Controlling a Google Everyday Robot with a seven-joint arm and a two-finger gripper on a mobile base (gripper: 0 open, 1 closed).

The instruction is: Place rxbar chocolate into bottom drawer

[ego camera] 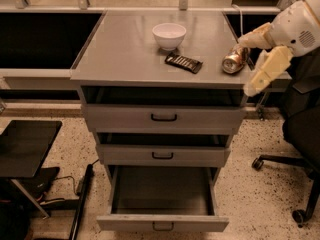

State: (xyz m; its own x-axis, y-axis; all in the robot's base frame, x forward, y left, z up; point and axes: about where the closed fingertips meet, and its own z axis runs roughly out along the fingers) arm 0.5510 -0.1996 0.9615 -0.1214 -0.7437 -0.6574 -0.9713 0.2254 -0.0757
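Note:
The rxbar chocolate (183,62), a flat dark bar with pale markings, lies on the grey cabinet top (125,54) just in front of a white bowl (169,35). The bottom drawer (162,223) is pulled out, and its inside looks empty. My gripper (246,65) is at the cabinet's right edge, right of the bar and beside a shiny can (235,60). Its two cream fingers (265,70) are spread apart and hold nothing.
The two upper drawers (164,117) stand slightly pulled out. A black office chair (300,134) stands on the floor at the right. A dark stand and cables (30,149) are at the left. Dark shelving runs behind the cabinet.

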